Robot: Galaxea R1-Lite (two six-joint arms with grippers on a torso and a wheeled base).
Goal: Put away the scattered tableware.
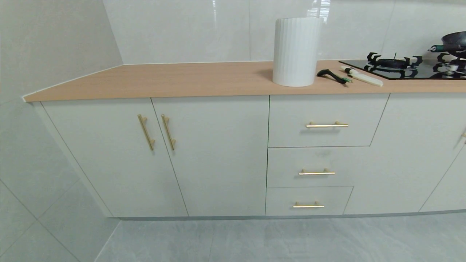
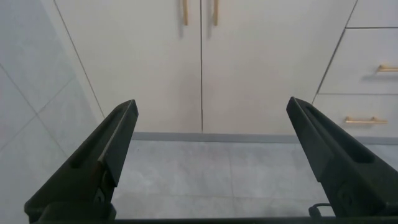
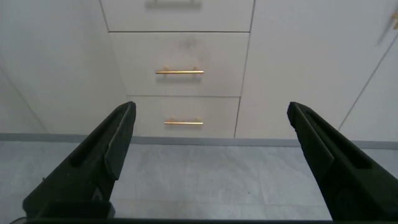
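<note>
Landmark: white ribbed holder (image 1: 295,51), upright on the counter (image 1: 164,78), open at the top; probably where the tableware goes.
Black-handled tool: black-handled tool (image 1: 332,76) lies flat on the counter just right of the holder, apart from it.
Pale utensil: pale utensil (image 1: 362,77) lies flat farther right of the holder, just beside the black-handled tool, near the edge of the hob (image 1: 400,69).
Handling: both pieces look light, stiff and slim. Lying flat on a smooth top, they will likely slide or spin if nudged off-centre.
Where to hold: across the handle near its middle, pinching the narrow width, so that each piece hangs level.
Left gripper: left gripper (image 2: 210,109) sits low, well below and left of the holder, facing the cupboard doors (image 2: 201,62); jaws wide apart, nothing between them.
Right gripper: right gripper (image 3: 210,109) sits low, beneath the holder, facing the drawers (image 3: 180,62); jaws wide apart, nothing held.
Progress: both pieces remain on the counter, so nothing is put away yet.
</note>
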